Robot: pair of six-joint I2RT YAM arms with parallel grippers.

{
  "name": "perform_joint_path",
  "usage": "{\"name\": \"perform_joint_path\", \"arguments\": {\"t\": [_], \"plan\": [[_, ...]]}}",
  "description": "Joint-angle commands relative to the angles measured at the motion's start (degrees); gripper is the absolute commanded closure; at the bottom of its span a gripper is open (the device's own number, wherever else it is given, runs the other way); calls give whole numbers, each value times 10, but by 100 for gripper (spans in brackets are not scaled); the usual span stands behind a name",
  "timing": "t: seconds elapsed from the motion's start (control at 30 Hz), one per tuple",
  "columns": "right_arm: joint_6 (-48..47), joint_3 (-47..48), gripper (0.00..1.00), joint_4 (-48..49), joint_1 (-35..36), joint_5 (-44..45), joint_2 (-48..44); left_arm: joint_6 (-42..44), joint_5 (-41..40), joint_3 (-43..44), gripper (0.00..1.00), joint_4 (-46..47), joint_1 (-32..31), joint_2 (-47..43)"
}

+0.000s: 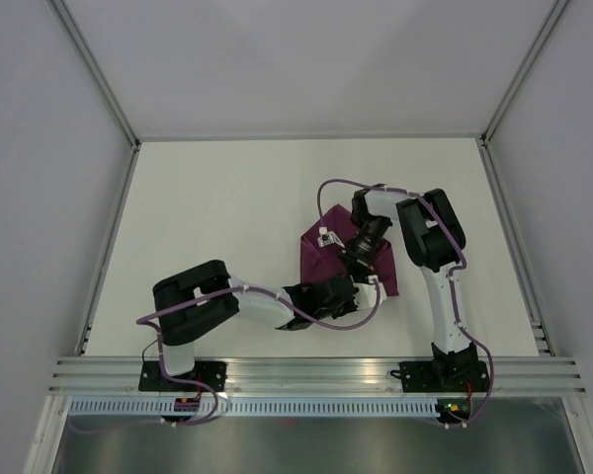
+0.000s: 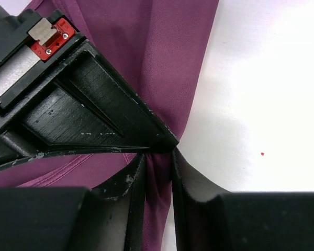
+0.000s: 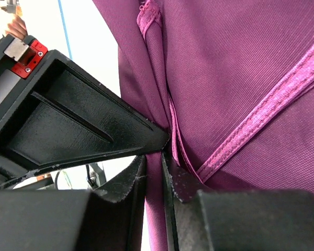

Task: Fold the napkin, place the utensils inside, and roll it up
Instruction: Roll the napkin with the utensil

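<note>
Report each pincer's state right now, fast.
Left pincer: shut on the napkin.
Right pincer: shut on the napkin.

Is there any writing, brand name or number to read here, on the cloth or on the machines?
None: no words, labels or numbers can be read in any view.
The napkin is plain.
The red plate beside the left gripper shows only screws.

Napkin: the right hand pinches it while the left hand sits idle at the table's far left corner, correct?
Wrong about the left hand. It is at the near edge of the napkin with cloth pinched in it, as the left wrist view shows. The right hand does pinch the napkin.
</note>
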Motion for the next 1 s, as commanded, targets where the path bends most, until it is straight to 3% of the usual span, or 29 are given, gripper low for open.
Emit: {"name": "perform_joint_path", "arguments": {"t": [0.0,0.23,0.33,0.57,0.83,0.97], "plan": [[-20,7,75,114,3,58,18,2,91,2,82,-70,13,33],[13,-6,52,149,-5,53,-42,-27,186,24,93,-122,48,37],[35,-7,48,166,-13,42,-75,-39,227,35,97,-142,66,39],[126,-23,46,256,-47,14,-159,-68,326,68,98,-182,111,60],[246,-105,46,403,-114,9,-263,-115,464,102,98,-209,172,96],[237,-154,46,455,-136,15,-313,-130,510,140,98,-259,194,132]]}}
